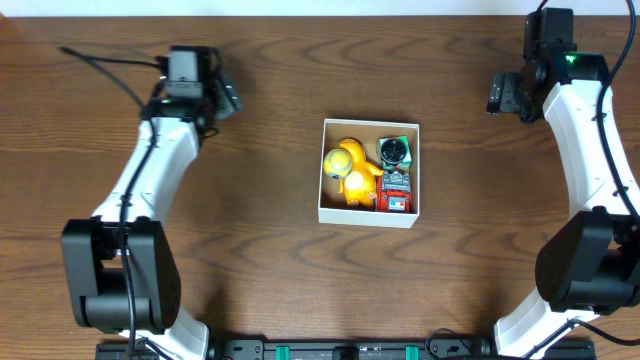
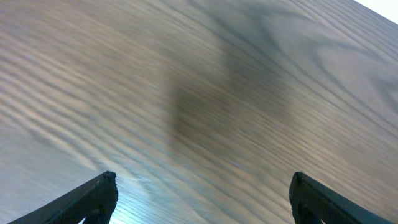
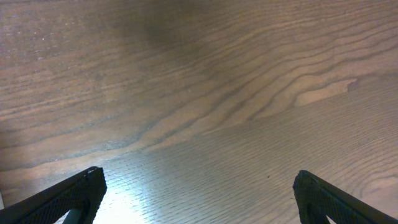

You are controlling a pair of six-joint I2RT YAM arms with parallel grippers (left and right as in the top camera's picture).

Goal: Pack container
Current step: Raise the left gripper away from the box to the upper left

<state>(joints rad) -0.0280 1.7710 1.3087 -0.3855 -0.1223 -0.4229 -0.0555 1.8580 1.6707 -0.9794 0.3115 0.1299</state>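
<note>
Evidently both tools are idle: the left gripper [image 2: 202, 186] and right gripper [image 3: 199, 183] each hang over the wooden table [image 1: 250, 230] with fingers spread wide and nothing between them. They sit well out to either side, probably to keep clear of the container [image 1: 368, 217]. It sits mid-table with a yellow toy figure [image 1: 347, 170], a yellow-green ball, a red toy [image 1: 397, 192] and a dark round piece [image 1: 395, 150] packed close inside, so packing looks nearly done.

Your container [image 1: 368, 221] sat flat near the middle of the table [image 1: 250, 250], open top upward, its sides turned slightly off square to the table edge. It was square and shallow, with thin white walls. You had four toys in it: a yellow figure [image 1: 348, 172] and a yellow-green ball across the left half, a round green-and-black piece [image 1: 395, 150] in the far right corner, and a red toy [image 1: 397, 191] in the near right corner. All four were packed close, touching.
</note>
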